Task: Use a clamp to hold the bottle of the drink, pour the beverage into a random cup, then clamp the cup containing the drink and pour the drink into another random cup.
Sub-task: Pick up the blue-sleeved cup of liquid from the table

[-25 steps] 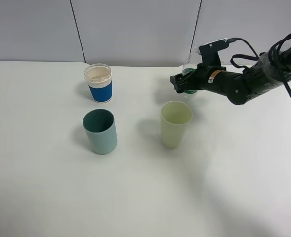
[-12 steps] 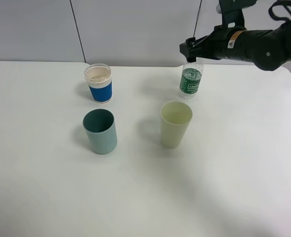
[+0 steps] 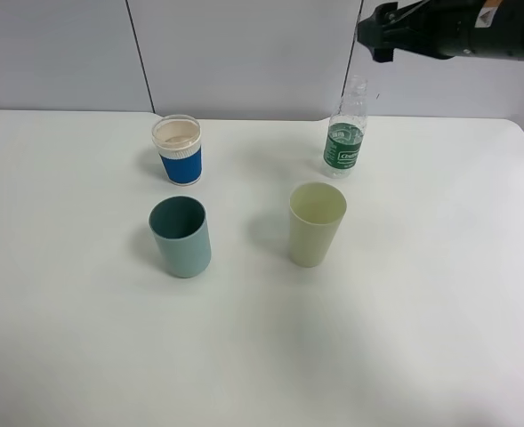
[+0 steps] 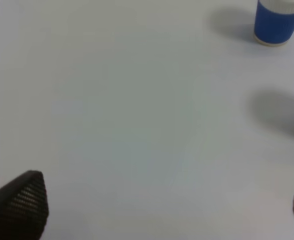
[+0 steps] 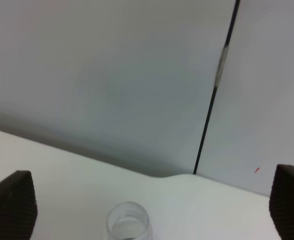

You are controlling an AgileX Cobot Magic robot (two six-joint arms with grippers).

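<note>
A clear drink bottle [image 3: 345, 133] with a green label stands upright and uncapped at the back of the white table [image 3: 422, 311]. My right gripper [image 3: 377, 34] hangs high above it and slightly to the right, open and empty. In the right wrist view the bottle mouth [image 5: 128, 223] shows below the gap between the spread fingertips [image 5: 12, 206] of the right gripper [image 5: 149, 205]. A pale green cup [image 3: 317, 222] stands in front of the bottle. A teal cup [image 3: 181, 236] stands to its left. My left gripper [image 4: 159, 205] is open over bare table and is out of the exterior view.
A blue paper cup [image 3: 178, 149] with a white rim stands behind the teal cup; it also shows in the left wrist view [image 4: 279, 22]. A grey panelled wall [image 3: 244, 53] runs behind the table's far edge.
My right gripper was down around the bottle, then let go and rose up and to the right. The bottle stays upright on the table. The cups have not moved.
</note>
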